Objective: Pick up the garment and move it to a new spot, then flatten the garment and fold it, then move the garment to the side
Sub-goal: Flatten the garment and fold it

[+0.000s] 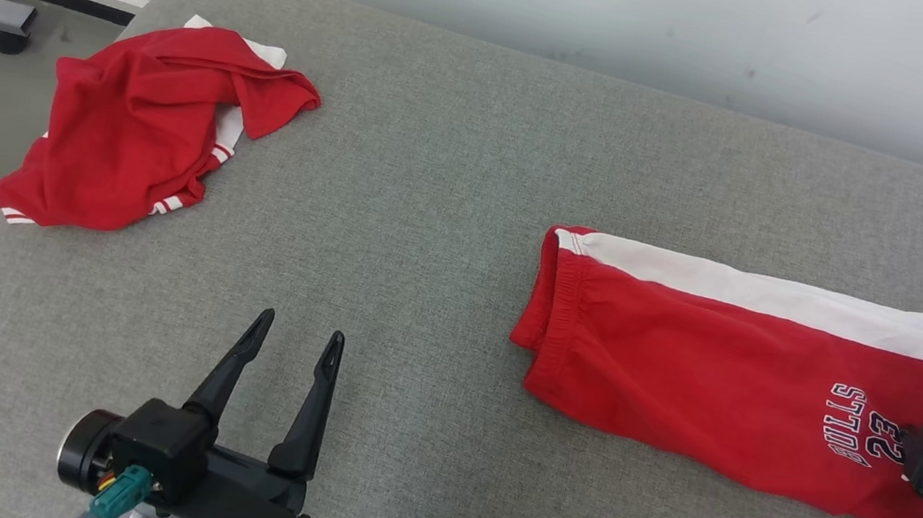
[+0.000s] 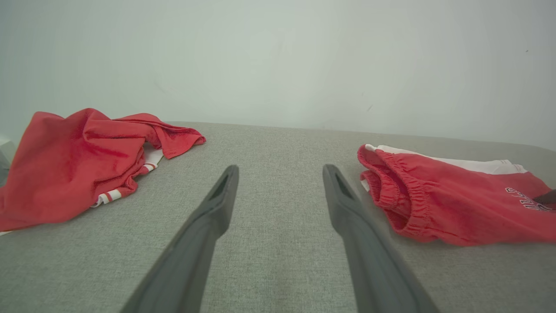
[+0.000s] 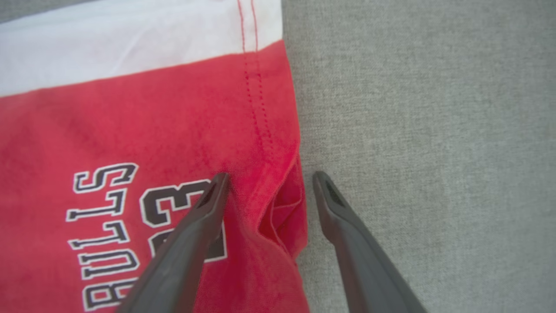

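My left hand (image 1: pixel 300 331) hovers over the near left part of the grey fabric-covered counter (image 1: pixel 433 202), its two dark fingers spread wide and holding nothing. My right hand (image 3: pixel 269 178) works at the far right, fingers also spread: one fingertip lies over the red cloth beside the number, the other over bare grey fabric, with the rumpled hem corner between them. I cannot tell whether either fingertip touches the cloth.

The folded red shorts (image 1: pixel 706 363) lie flat on the right half of the counter. Their elastic waistband (image 1: pixel 562 308) points toward the middle, and a white side stripe (image 1: pixel 761 289) runs along the far edge. The "BULLS 23" lettering (image 1: pixel 858 427) sits near the hem, just beside my right hand's black housing.

A second red garment (image 1: pixel 131 126), trimmed in white, sits crumpled at the far left corner, well apart from the shorts. A pale wall (image 1: pixel 636 15) stands behind the counter.
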Motion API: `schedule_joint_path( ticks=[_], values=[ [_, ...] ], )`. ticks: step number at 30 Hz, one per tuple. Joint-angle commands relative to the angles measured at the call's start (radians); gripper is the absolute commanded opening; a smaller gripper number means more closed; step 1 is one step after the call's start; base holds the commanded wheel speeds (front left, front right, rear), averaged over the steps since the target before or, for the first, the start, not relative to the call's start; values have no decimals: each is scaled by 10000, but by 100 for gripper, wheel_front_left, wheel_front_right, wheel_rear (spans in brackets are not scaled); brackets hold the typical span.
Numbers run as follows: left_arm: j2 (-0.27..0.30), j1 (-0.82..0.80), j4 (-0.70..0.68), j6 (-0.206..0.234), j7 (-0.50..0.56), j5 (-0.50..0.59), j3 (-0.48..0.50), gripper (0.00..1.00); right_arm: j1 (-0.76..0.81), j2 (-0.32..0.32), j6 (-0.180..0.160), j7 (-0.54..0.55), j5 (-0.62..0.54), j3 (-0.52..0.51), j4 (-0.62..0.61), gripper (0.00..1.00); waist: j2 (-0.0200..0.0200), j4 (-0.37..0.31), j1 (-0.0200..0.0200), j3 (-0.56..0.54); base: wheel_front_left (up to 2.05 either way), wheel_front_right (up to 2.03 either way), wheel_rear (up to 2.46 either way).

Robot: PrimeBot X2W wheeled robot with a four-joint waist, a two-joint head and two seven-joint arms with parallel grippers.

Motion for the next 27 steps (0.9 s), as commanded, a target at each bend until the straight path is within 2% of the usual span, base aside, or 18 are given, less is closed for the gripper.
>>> schedule_joint_path(
  ticks=[1,2,3,4,5,14,20,23,27],
  values=[
    [42,-134,-19,48,-17,-26,35,100,144,122,-22,-120,120,21,221,100,-1,55,-1,46,0,0,0],
    [58,-131,-25,74,-14,-31,44,100,117,149,-22,-172,168,33,283,86,-1,38,-1,43,0,0,0],
    [70,-129,-25,71,-9,-28,47,100,78,173,-22,-280,203,33,322,47,-1,18,-1,39,0,0,0],
    [76,-130,-21,78,-4,-25,44,100,45,183,-22,-373,191,53,363,18,-1,-3,-1,29,0,0,0],
    [80,-138,-17,90,9,-16,25,100,35,162,-22,-458,174,78,418,0,-1,-19,-1,18,0,0,0],
    [154,-21,21,152,71,-69,-1,100,69,-177,-24,-1107,43,-228,627,0,-1,-248,-1,-200,0,0,0],
    [191,270,34,238,62,-200,4,100,144,-621,-23,-1417,-135,-459,383,0,-1,-485,-1,-767,0,0,0],
    [199,372,64,259,74,-272,6,100,132,-583,-23,-1287,107,-120,129,0,-1,-572,-1,-1024,0,0,0],
    [172,551,115,285,44,-377,11,100,161,-389,-23,-1101,594,1007,-422,0,-1,-630,-1,-1338,0,0,0]
  ],
)
